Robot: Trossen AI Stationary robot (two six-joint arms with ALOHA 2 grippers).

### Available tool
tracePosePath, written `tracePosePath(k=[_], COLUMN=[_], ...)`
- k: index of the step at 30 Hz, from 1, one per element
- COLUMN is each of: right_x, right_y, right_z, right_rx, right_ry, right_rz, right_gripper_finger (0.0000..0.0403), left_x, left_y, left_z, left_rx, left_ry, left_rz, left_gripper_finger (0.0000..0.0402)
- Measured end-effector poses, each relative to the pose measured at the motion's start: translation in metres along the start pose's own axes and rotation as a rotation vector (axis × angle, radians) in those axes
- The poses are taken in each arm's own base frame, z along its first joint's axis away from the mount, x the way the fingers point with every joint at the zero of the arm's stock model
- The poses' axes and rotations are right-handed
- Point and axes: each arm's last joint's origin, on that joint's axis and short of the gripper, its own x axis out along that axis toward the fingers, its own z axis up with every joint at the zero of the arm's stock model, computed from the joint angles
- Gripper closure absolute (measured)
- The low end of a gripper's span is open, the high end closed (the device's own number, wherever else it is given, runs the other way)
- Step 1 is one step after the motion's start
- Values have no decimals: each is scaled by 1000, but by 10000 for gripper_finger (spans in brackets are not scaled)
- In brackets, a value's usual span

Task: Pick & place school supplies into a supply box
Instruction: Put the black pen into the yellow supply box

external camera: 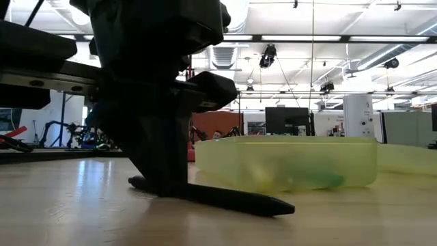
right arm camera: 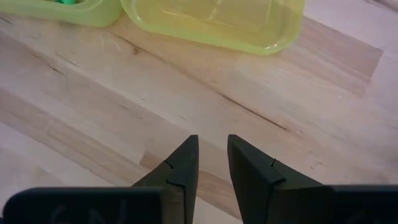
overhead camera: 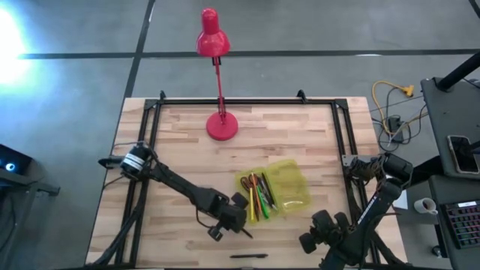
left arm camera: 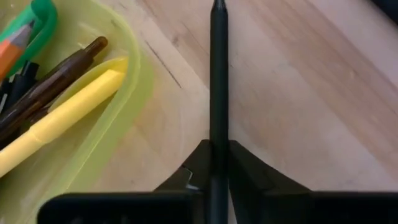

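The supply box (overhead camera: 259,196) lies open at the table's middle near side, its lid (overhead camera: 290,184) flat to the right. Several pens, a yellow marker (left arm camera: 68,115) and a green one lie in its base. My left gripper (overhead camera: 231,223) stands just off the base's near left corner, shut on a black pen (left arm camera: 218,74) beside the box wall (left arm camera: 134,68). Farther right, my right gripper (right arm camera: 212,163) hovers over bare wood short of the lid (right arm camera: 211,25), open with nothing between its fingers. A second black pen (overhead camera: 247,256) lies by the table's near edge. My left gripper pinches the black pen's shaft (left arm camera: 218,152) between its two fingers, which lie across the pen and come steeply from above. Most of the pen sticks out beyond the fingers. In the low view it lies along the tabletop, its free end (external camera: 283,205) on the wood.
A red desk lamp (overhead camera: 222,126) stands at the table's far middle, its head out past the far edge. Black frame rails run along the left, right and far edges. Bare wood lies between the box and the near edge.
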Motion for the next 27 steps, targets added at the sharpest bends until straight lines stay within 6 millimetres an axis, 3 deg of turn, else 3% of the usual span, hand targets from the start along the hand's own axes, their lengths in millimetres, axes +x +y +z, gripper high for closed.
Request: tracePosePath(k=[3,6,9,13,16,19,23,27], right_x=[0,0,0,0,1,1,1,2], right_y=[0,0,0,-1,-1,-1,-1,-1], right_z=[0,0,0,0,1,1,0,0], right_rx=[-2,-3,-4,-7,-12,-7,-3,-3], right_ry=[-1,-1,-1,-4,-11,-13,-12,-13], right_rz=[-1,-1,-1,-4,-7,-6,-1,-3], right_gripper_finger=[324,328,332,331,327,325,329,334], left_x=[-5,-24,-54,-111,-129,-127,-102,-78], left_y=[0,-1,-3,7,24,51,89,130], left_z=[-3,-2,-2,20,36,44,44,44], left_rx=[15,23,44,218,419,545,652,621], left_ry=[40,84,132,38,-27,-21,49,38], left_rz=[4,2,-15,77,158,203,212,274], left_gripper_finger=[387,392,394,394,394,393,388,386])
